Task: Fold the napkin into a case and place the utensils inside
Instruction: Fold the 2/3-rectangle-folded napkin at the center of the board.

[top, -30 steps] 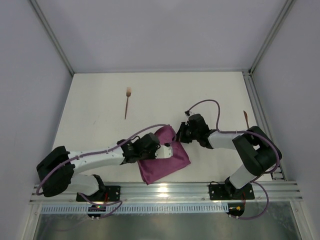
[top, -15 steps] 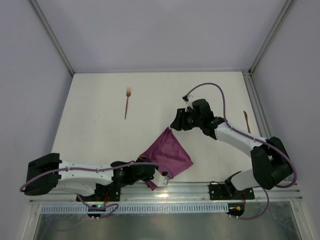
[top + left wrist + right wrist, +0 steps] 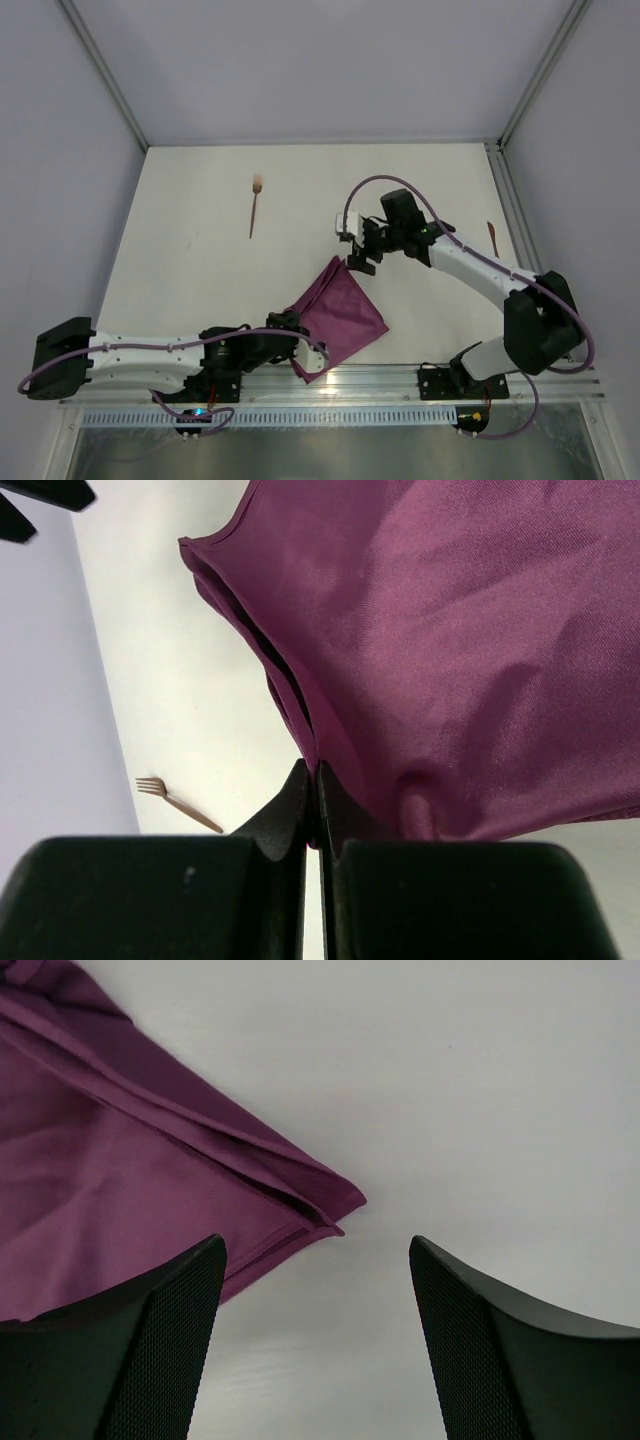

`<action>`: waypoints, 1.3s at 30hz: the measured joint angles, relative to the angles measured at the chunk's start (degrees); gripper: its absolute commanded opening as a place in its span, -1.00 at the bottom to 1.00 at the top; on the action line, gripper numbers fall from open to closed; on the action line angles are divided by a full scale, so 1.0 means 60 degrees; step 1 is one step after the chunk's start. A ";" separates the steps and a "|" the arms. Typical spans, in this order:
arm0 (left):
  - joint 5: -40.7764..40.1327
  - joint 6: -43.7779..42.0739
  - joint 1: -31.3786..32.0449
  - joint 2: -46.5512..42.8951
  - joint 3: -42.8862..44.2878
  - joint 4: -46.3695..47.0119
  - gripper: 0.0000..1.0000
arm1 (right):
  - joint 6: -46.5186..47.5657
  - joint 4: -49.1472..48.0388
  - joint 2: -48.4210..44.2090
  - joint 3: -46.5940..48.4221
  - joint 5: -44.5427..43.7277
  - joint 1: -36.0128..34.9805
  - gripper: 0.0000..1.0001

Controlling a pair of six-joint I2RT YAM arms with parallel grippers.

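Observation:
The magenta napkin (image 3: pixel 345 305) lies folded into a rough diamond near the table's front. My left gripper (image 3: pixel 303 347) is at its near-left edge, jaws pressed together with the folded cloth edge (image 3: pixel 300 710) running into their tips (image 3: pixel 313 780). My right gripper (image 3: pixel 353 260) hovers open just beyond the napkin's far corner (image 3: pixel 335 1205), with nothing between its fingers (image 3: pixel 315 1250). The fork (image 3: pixel 256 206) lies far left on the table, also seen in the left wrist view as the fork (image 3: pixel 175 802). A second copper utensil (image 3: pixel 492 236) lies by the right rail.
A metal rail (image 3: pixel 330 382) runs along the near edge under both arm bases. Grey walls enclose the table on the left, right and back. The right arm's purple cable (image 3: pixel 400 185) loops above its wrist.
The right gripper has opened, let go of the napkin's far corner and drawn back. The left arm has pulled toward the near edge, its jaws staying shut, and the napkin's near corner shifted with it.

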State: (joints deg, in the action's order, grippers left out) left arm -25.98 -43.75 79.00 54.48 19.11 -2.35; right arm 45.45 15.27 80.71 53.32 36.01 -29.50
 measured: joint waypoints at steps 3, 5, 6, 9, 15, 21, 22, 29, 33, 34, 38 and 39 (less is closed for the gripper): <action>0.0000 0.0000 0.0000 -0.0146 -0.0084 0.0011 -1.00 | 0.1989 0.1348 0.1260 0.1184 0.0419 -0.0007 0.56; 0.0004 0.0007 0.0000 -0.0226 -0.0117 0.0011 -1.00 | 0.2907 0.2004 0.1763 0.1734 0.0470 -0.0047 0.56; 0.0000 0.0007 0.0000 -0.0255 -0.0120 0.0007 -1.00 | 0.3311 0.2317 0.1985 0.2011 0.0481 -0.0091 0.56; 0.0004 0.0004 0.0000 -0.0310 -0.0120 0.0011 -1.00 | 0.4317 0.3213 0.2725 0.2881 0.0484 -0.0353 0.56; 0.0004 0.0015 0.0000 -0.0368 -0.0120 0.0011 -1.00 | 0.5206 0.4116 0.4058 0.3701 0.0492 -0.0991 0.56; 0.0004 0.0047 0.0000 -0.0390 -0.0120 0.0007 -1.00 | 0.5428 0.4819 0.5275 0.4430 0.0492 -0.1555 0.56; 0.0004 0.0051 0.0000 -0.0401 -0.0120 0.0007 -1.00 | 0.5431 0.4863 0.5410 0.4528 0.0492 -0.1606 0.56; 0.0004 0.0182 0.0000 -0.0452 -0.0120 0.0004 -1.00 | 0.5435 0.5122 0.5796 0.4699 0.0393 -0.1690 0.21; 0.0004 0.0219 0.0000 -0.0495 -0.0120 0.0004 -1.00 | 0.5446 0.5362 0.5807 0.4699 0.0226 -0.1585 -0.30; 0.0004 0.0226 0.0000 -0.0514 -0.0120 -0.0004 -1.00 | 0.5395 0.5355 0.5803 0.4659 0.0193 -0.1541 -0.33; 0.0000 0.0251 0.0000 -0.0565 -0.0120 -0.0011 -1.00 | 0.5176 0.4943 0.5544 0.4036 0.0146 -0.1373 -0.35; 0.0004 0.0259 0.0000 -0.0568 -0.0124 -0.0011 -1.00 | 0.5067 0.4860 0.5421 0.3843 0.0098 -0.1344 -0.41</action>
State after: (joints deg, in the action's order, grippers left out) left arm -25.96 -42.19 79.00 51.07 18.37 -2.42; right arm 75.85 44.42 113.23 76.38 36.60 -37.56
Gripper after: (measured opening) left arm 0.009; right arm 0.333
